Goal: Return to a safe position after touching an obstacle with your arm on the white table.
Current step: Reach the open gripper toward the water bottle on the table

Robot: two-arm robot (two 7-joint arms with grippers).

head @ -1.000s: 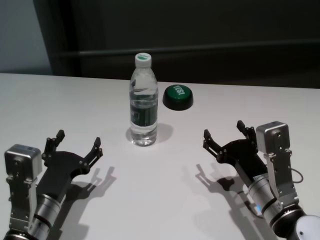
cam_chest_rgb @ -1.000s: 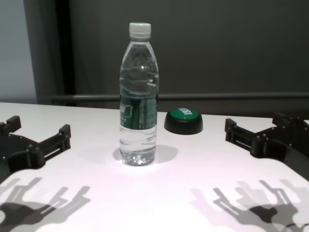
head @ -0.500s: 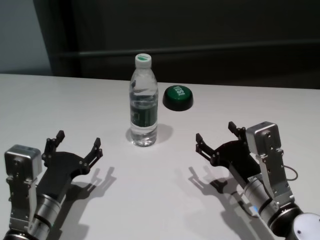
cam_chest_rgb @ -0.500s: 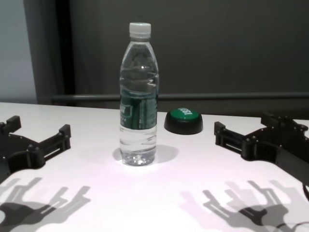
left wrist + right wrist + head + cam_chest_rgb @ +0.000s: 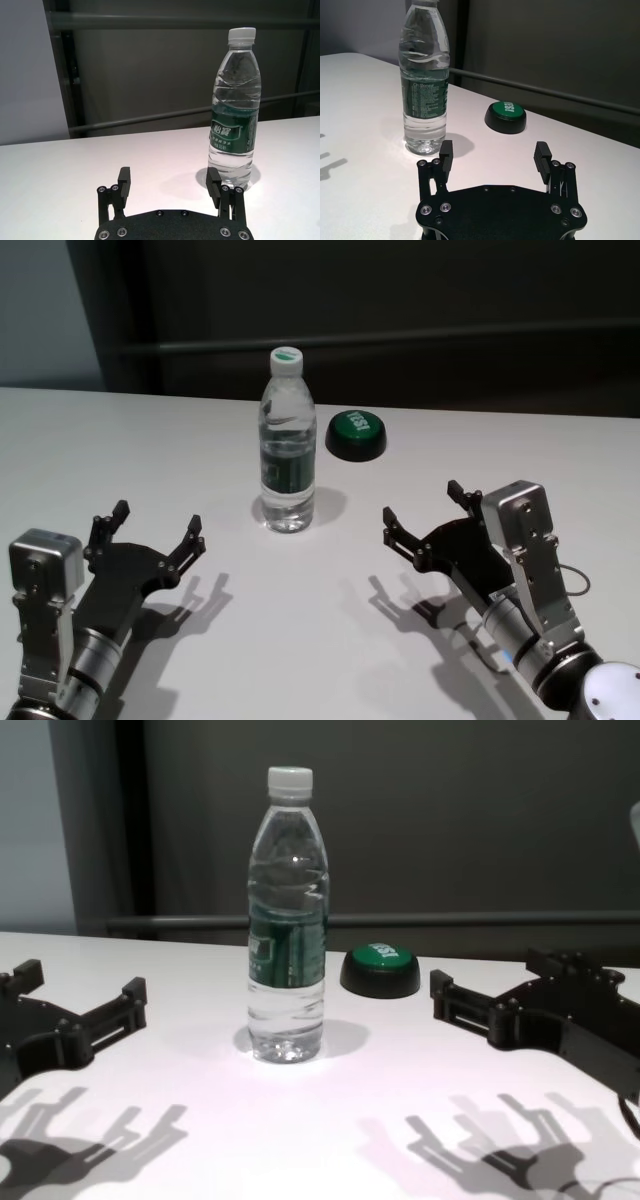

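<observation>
The obstacle, a tall clear water bottle (image 5: 287, 455) with a white cap and dark green label, stands upright on the white table (image 5: 120, 440). It also shows in the chest view (image 5: 288, 920), the left wrist view (image 5: 235, 115) and the right wrist view (image 5: 425, 85). My right gripper (image 5: 421, 502) is open and empty, low over the table to the right of the bottle and apart from it. My left gripper (image 5: 157, 520) is open and empty at the near left, also apart from the bottle.
A low green dome button (image 5: 355, 433) on a black base sits behind and to the right of the bottle, beyond my right gripper (image 5: 494, 147). A dark wall with a horizontal rail runs behind the table's far edge.
My right gripper has moved left, toward the middle of the table and closer to the bottle. The left arm, the bottle and the button have not moved.
</observation>
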